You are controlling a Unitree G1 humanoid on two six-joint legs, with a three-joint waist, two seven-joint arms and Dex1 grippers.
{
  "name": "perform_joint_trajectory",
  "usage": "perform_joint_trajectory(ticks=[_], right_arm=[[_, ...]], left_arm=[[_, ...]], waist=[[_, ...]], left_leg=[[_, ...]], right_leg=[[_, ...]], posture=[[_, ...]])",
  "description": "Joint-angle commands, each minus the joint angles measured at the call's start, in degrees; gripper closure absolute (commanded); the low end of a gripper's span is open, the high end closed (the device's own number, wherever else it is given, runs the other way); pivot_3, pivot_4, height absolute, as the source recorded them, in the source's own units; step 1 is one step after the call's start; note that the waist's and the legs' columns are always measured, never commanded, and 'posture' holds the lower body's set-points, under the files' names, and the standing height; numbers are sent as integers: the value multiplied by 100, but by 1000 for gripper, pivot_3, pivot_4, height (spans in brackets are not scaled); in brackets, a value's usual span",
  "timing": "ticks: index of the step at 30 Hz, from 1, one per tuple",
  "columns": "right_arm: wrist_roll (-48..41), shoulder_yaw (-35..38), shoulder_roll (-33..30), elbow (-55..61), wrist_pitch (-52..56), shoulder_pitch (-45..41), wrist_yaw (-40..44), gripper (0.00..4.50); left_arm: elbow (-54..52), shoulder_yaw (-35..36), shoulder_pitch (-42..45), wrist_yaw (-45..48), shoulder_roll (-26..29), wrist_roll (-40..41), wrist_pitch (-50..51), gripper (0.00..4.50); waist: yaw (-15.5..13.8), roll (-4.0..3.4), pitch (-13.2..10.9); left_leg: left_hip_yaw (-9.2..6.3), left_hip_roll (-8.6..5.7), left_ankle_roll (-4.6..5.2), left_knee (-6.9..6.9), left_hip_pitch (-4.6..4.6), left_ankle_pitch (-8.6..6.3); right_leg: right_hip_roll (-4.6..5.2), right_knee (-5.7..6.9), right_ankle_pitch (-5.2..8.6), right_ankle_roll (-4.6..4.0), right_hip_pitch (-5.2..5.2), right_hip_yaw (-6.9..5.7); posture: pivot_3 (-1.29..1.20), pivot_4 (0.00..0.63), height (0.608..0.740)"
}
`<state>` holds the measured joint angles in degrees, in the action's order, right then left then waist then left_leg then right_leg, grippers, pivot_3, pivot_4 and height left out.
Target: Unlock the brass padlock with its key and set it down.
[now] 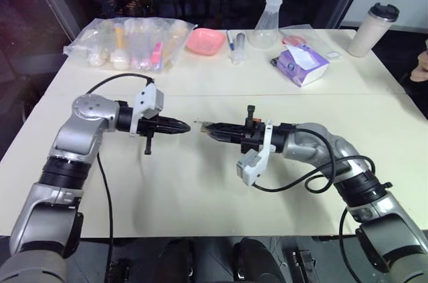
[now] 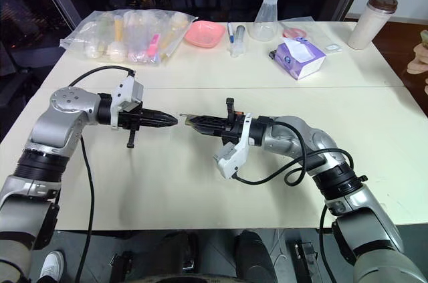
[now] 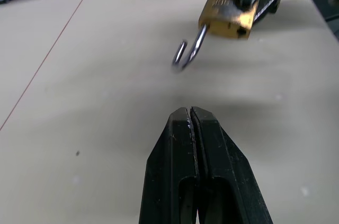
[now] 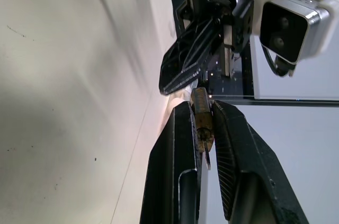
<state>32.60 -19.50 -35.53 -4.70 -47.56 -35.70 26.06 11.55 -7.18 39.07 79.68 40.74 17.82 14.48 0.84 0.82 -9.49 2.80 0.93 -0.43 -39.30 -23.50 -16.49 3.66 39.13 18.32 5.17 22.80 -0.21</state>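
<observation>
Brass padlock sits clamped between the right gripper's fingers, held in the air above the cream table, near its middle. Its thin silver shackle hangs out of the body with one leg free, so the lock appears already open. The left gripper faces it tip to tip, just apart, its fingers pressed together with nothing visible between them. The key can be made out as a thin metal piece sticking out of the lock's base, between the right gripper's fingers.

The remaining step looks like setting the padlock down. The main risk is the small, smooth body slipping: the right fingers pinch it by its broad faces, and a tilt or a jolt on the way down could twist it loose, so it drops and bounces across the table. Letting go too high would do the same. The loose shackle could also catch on the left fingers if the two grippers close in. A tissue pack, pink dish and bag lie well away at the far edge.
</observation>
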Motion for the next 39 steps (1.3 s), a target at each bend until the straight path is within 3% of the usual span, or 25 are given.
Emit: perform_joint_trajectory(ticks=[1,6,13,19,28,32,39], right_arm=[[85,58,29,-401,102,23,-209,4500],[1013,-211,144,-1582,232,-324,-919,4500],[1528,-649,398,-2533,327,-603,-1560,4500],[692,-678,482,-2393,461,-341,-685,4500],[-71,-431,334,-1643,1142,0,191,34],[-1646,214,-291,47,2741,894,1710,34],[-3488,1219,-813,2179,6074,1909,2790,34]], left_arm=[[-105,224,-61,-65,151,38,9,4477],[-535,266,-317,-344,80,157,223,4477],[-970,290,-634,-640,-10,204,401,4477],[-1087,328,-797,-740,25,257,421,4477],[-1072,352,-835,-773,55,275,403,4500],[-1206,340,-950,-696,218,334,674,4500],[-1340,473,-1154,-807,346,398,712,4500]], waist=[[-6,0,0],[15,0,0],[27,0,0],[15,0,0],[11,-1,0],[-53,-1,0],[-6,-2,1]], left_leg=[[0,0,0,0,0,0],[1,0,0,0,0,0],[4,1,-2,2,-1,1],[3,1,-3,2,0,2],[1,1,-2,3,1,1],[-10,-1,3,2,0,-2],[-12,4,39,3,9,-22]], right_leg=[[0,0,0,0,0,0],[0,1,0,0,0,0],[-1,6,0,-1,7,2],[-1,6,0,-1,6,2],[0,7,0,-1,4,2],[5,5,0,-1,-4,1],[5,-1,0,-1,-13,1]], posture=[[0,150,715],[0,150,715],[0,150,715],[0,150,715],[0,150,715],[0,150,715],[0,150,715]])
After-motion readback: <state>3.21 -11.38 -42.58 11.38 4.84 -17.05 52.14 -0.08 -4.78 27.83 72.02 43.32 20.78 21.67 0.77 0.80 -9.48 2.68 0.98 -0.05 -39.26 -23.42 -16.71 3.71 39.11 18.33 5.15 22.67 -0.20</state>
